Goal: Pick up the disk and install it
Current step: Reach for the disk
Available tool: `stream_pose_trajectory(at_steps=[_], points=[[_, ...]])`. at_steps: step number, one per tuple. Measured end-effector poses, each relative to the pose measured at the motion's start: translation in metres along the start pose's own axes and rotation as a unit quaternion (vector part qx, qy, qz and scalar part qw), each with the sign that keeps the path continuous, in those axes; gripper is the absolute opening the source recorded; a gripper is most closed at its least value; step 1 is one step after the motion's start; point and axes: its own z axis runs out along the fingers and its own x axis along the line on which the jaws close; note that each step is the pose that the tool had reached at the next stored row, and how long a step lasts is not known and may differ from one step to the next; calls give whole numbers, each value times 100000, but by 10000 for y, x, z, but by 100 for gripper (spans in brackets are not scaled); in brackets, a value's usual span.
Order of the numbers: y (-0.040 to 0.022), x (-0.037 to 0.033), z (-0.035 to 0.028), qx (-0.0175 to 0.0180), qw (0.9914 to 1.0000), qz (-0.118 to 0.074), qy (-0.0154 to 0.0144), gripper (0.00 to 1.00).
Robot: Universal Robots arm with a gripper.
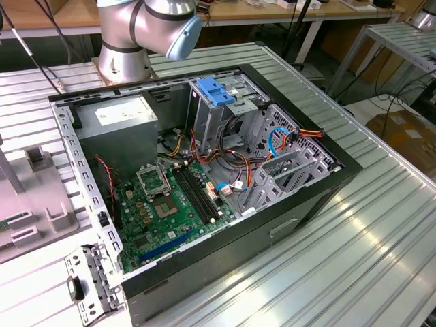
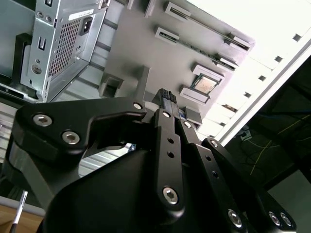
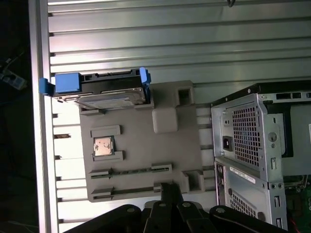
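Hovering near disk on grey fixture, pickup pending; your gripper is empty, jaws together, likely needing opening.

In the exterior view, the tray lies at nine o'clock of the computer case; inside, power supply at ten, motherboard at seven. In the first wrist view, the disk rests on the tray's edge.

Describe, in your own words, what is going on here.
A robot arm is working beside an open computer case on a ribbed metal table. Its gripper hovers over one edge of a grey holder tray. The disk, with blue side rails, rests at the tray's opposite end, apart from the gripper and not yet picked up.
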Motion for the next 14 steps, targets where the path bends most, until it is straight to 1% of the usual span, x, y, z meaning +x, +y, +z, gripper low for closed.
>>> stream_pose_trajectory(at_steps=[7, 14], points=[[-7, 88, 19, -1, 100000, -2, -5, 11], [-8, 131, 35, -3, 100000, -2, -6, 11]])
